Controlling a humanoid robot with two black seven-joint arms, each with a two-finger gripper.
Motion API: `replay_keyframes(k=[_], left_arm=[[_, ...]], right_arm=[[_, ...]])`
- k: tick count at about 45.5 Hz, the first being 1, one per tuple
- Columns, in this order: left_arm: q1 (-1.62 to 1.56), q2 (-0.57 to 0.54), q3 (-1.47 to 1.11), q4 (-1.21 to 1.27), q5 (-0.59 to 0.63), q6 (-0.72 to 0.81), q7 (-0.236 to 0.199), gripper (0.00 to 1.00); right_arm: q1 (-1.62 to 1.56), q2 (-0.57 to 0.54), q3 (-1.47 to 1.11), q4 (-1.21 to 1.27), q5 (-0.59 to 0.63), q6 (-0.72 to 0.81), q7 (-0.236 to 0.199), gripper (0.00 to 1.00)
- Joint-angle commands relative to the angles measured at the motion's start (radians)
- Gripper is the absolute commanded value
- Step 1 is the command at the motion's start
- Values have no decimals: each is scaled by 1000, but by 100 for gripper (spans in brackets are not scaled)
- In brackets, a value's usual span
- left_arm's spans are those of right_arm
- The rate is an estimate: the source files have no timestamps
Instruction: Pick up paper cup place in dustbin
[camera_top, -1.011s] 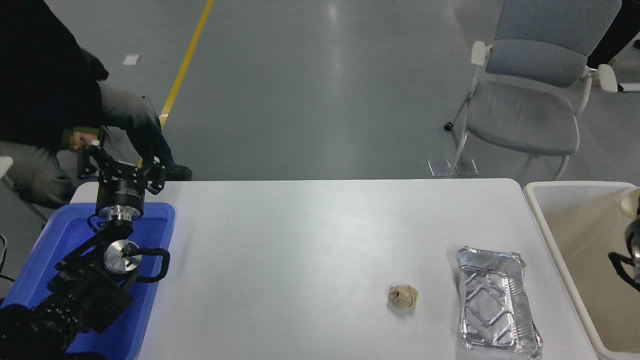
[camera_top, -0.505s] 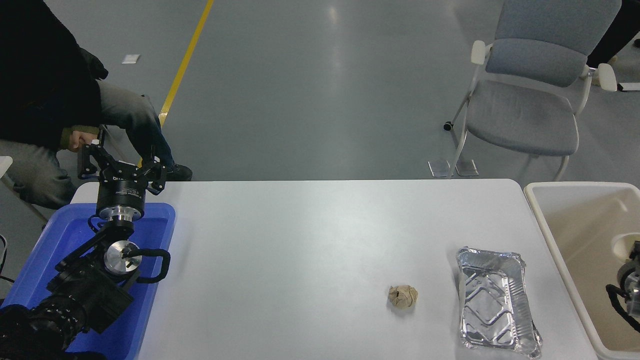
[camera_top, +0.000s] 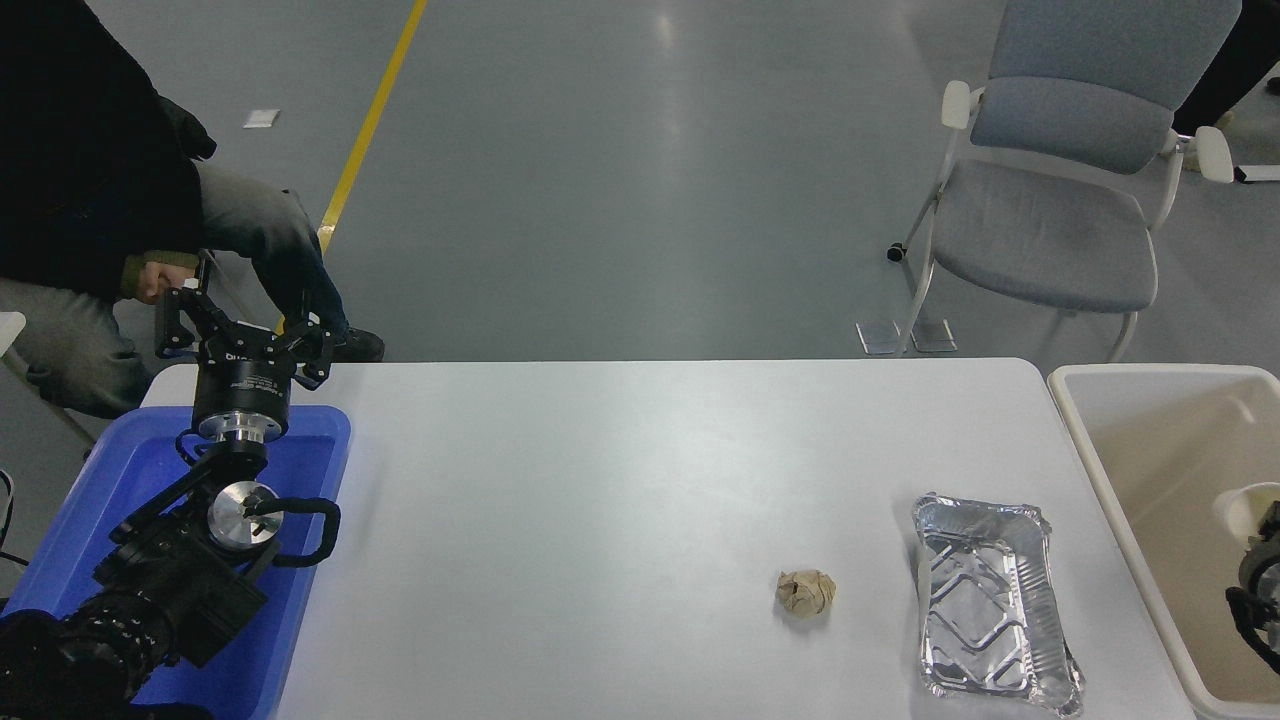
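Hovering paper cup (camera_top: 1244, 502) inside dustbin (camera_top: 1120, 478), right gripper (camera_top: 1262, 560) mostly out of frame, pinch unreadable; risk: cup clinging to claw on release.

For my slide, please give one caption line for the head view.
Right arm lowers the paper cup inside the dustbin; left gripper parked over the blue tub.

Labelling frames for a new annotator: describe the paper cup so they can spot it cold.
Find the big beige dustbin off the table's right end. Inside it, at the picture's right edge, sits the paper cup, right by the right gripper. It is small, white, with a rolled rim and cream inside, unlike the crumpled brown paper ball and foil tray on the table.
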Motion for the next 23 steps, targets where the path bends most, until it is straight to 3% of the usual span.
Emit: replay_keyframes(k=[1,16,23], left_arm=[[0,0,0,0,1,0,0,99],[0,0,0,0,1,0,0,99],[0,0,0,0,1,0,0,99]], right_arm=[[32,-3,-7,1,-14,9,1,100],[194,-6,-198,70,-20,9,3,100],[300,-104,-343,208,-28,8,3,100]])
